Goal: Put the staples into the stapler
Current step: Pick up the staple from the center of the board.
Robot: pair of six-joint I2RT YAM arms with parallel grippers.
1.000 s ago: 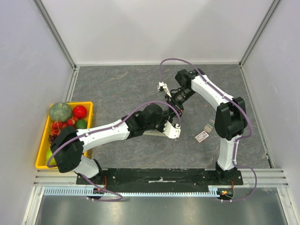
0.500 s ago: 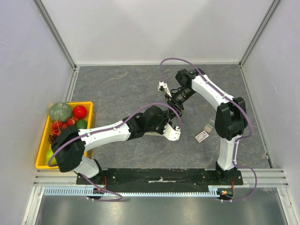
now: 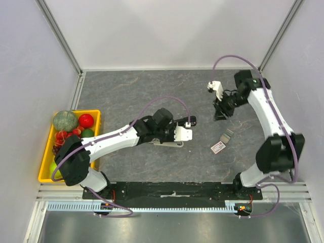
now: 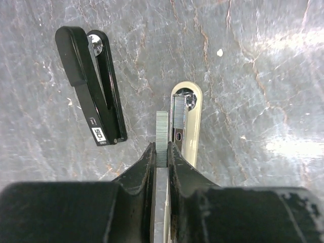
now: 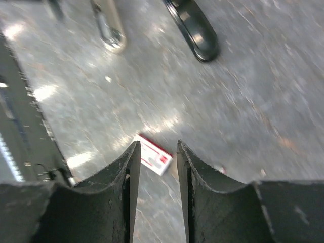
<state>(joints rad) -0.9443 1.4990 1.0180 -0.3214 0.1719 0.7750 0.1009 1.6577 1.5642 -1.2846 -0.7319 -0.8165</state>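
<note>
The stapler lies opened out mid-table: its black top arm (image 4: 91,96) to the left, its cream base (image 4: 188,132) with the metal channel to the right. My left gripper (image 4: 161,148) is shut on a grey strip of the staples (image 4: 161,132), which lies right beside the channel's left edge. From above, the left gripper (image 3: 178,136) is over the cream base (image 3: 169,144). The staples box (image 3: 217,147), white with red print, lies to the right. My right gripper (image 3: 221,114) hangs open and empty above the box (image 5: 152,154).
A small grey piece (image 3: 228,135) lies just beyond the staples box. A yellow bin (image 3: 46,152) of toy fruit and vegetables stands at the left edge. White walls enclose the grey table on three sides.
My right arm has swung away from the stapler to the right and its gripper has opened. My left gripper has closed fully on the staple strip and stayed over the stapler base.
</note>
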